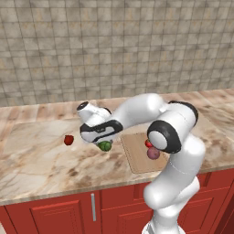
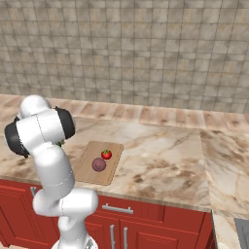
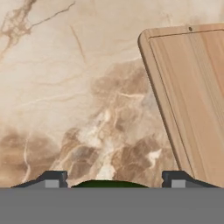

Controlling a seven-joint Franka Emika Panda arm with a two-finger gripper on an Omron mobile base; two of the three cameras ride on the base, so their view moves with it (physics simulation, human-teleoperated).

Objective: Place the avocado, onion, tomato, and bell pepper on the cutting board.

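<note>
Counter (image 1: 41, 155) marbled, front edge cut by cabinets. Cutting board (image 1: 137, 157) partly hidden behind arm; tomato (image 2: 106, 154) and onion (image 2: 98, 164) rest on it. Bell pepper (image 1: 68, 140) alone on counter at left. Avocado (image 1: 105, 146) between the tips of gripper (image 1: 104, 144), jaws apparently spread around it; grip unclear.

no readable text, labels or numbers anywhere

Bare counter (image 1: 41, 155) left of cutting board (image 1: 135, 157)
</note>
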